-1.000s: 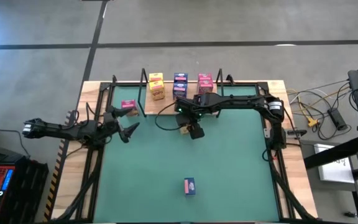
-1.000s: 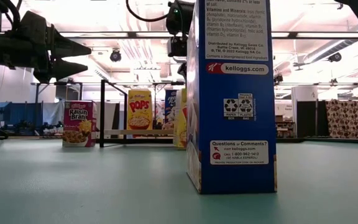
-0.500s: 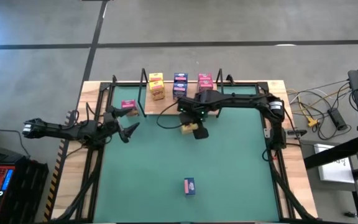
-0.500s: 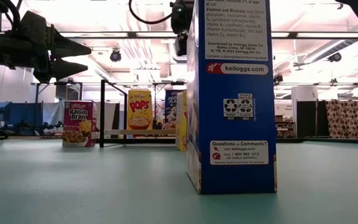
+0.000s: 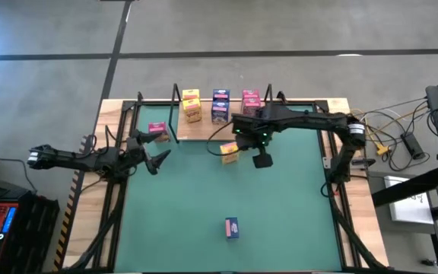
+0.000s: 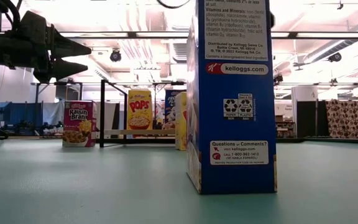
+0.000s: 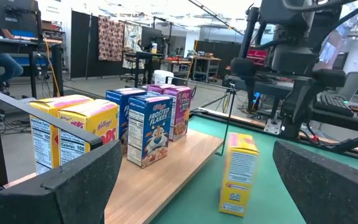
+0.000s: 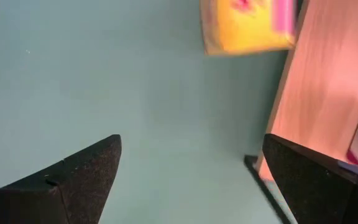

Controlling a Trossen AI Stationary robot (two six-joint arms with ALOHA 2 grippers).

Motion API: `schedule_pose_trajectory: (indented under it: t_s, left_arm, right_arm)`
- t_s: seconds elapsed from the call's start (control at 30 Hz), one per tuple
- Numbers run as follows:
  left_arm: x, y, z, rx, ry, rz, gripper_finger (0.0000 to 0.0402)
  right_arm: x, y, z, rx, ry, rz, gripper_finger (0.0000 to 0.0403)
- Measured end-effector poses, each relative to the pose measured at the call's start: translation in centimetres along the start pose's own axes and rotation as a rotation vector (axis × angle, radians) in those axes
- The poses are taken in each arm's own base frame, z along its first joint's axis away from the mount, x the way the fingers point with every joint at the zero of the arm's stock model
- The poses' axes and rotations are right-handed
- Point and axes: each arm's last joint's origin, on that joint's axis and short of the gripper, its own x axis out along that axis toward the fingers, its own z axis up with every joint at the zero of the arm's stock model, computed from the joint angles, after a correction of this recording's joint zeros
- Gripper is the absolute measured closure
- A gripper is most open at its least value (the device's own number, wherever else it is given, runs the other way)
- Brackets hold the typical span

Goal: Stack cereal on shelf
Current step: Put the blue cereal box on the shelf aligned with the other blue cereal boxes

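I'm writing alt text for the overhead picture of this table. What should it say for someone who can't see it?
Seen from above, the right tool hangs open over a green mat beside a yellow cereal box standing just off a wooden shelf that carries more small boxes. The left tool waits open at the mat's left edge; a blue box stands alone nearer the front.

Bright overhead light, blurred wrist view

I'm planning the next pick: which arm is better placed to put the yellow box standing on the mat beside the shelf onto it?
Probably the right. Its open gripper hovers just beside the yellow box, near the shelf. The left gripper, also open, waits farther off by the mat's left edge.
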Motion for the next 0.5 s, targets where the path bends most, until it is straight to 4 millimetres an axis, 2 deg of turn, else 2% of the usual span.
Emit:
schedule_pose_trajectory:
  t_s: [0.23, 0.5]
  left_arm:
    - [0.0, 0.0, 0.0, 0.000, 0.000, 0.000, 0.0002]
    - [0.0, 0.0, 0.0, 0.000, 0.000, 0.000, 0.0002]
  right_arm:
    - [0.9, 1.4, -4.4, 0.076, -0.073, -0.053, 0.0021]
    - [2.5, 4.5, -10.4, 0.204, -0.316, -0.110, 0.0021]
